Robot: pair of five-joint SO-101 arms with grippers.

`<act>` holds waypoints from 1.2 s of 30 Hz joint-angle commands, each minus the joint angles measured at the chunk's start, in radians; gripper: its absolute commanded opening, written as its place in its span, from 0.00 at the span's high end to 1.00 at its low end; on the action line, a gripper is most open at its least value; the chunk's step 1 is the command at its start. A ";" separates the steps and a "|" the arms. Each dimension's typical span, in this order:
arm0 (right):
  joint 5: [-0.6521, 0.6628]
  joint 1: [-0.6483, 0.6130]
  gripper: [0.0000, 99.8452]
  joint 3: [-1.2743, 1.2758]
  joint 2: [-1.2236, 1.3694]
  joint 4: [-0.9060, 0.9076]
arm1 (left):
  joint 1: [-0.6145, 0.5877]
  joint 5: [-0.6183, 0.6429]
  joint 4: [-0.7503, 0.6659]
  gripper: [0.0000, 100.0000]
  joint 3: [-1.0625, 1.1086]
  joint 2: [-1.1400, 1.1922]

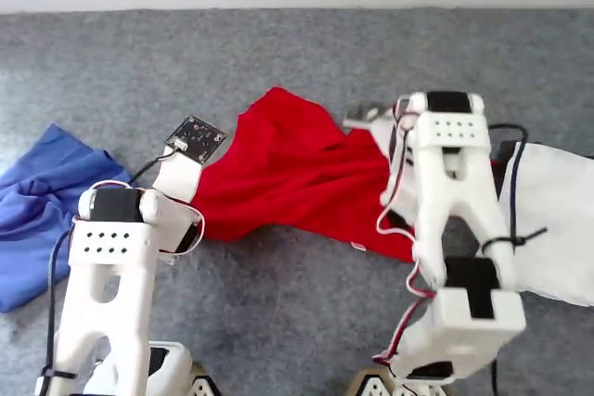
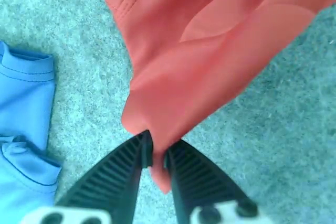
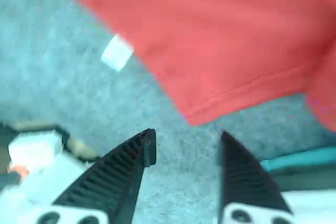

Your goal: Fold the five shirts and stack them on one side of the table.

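A red shirt (image 1: 297, 169) lies rumpled across the middle of the grey table. My left gripper (image 2: 159, 153) is shut on a fold of the red shirt (image 2: 194, 61), at its left edge in the high view (image 1: 190, 220). My right gripper (image 3: 186, 148) stands open just above the carpet, short of the hem of the red shirt (image 3: 220, 35); its white tag (image 3: 116, 53) lies close by. In the high view the right arm (image 1: 450, 183) covers the shirt's right end. A blue shirt (image 1: 42, 206) lies crumpled at the far left, its sleeve ends showing beside my left gripper (image 2: 23, 119).
A white shirt (image 1: 557, 220) lies at the right edge of the table, partly under the right arm's cables. The table (image 1: 278, 53) is covered with grey carpet, bare along the back and between the arm bases at the front.
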 commanded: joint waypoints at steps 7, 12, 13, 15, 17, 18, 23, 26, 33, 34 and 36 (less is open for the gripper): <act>0.160 0.036 0.77 0.310 -0.117 -0.255 | -0.009 -0.008 -0.003 0.99 -0.010 -0.021; 0.195 0.053 0.77 0.411 -0.116 -0.381 | -0.009 -0.008 -0.005 0.99 -0.010 -0.021; 0.216 0.054 0.77 0.436 -0.116 -0.412 | -0.009 -0.008 -0.005 0.99 -0.010 -0.021; 0.236 0.059 0.77 0.470 -0.116 -0.484 | -0.009 -0.006 -0.005 0.99 -0.008 -0.021; 0.233 0.059 0.77 0.486 -0.116 -0.544 | -0.009 -0.005 -0.005 0.99 -0.008 -0.021; 0.233 0.058 0.77 0.497 -0.116 -0.570 | -0.009 -0.005 -0.005 0.99 -0.008 -0.021; 0.232 0.059 0.78 0.577 -0.114 -0.717 | -0.009 -0.003 -0.002 0.99 -0.008 -0.021; 0.183 0.059 0.85 0.586 -0.114 -0.739 | -0.009 -0.003 0.000 0.99 -0.008 -0.021; 0.158 0.061 0.99 0.586 -0.125 -0.742 | -0.009 -0.003 -0.006 0.99 -0.008 -0.021; 0.144 0.061 0.99 0.583 -0.131 -0.739 | -0.009 -0.003 -0.006 0.99 -0.012 -0.021; 0.114 0.065 0.99 0.562 -0.168 -0.710 | -0.009 -0.003 -0.006 0.99 -0.021 -0.029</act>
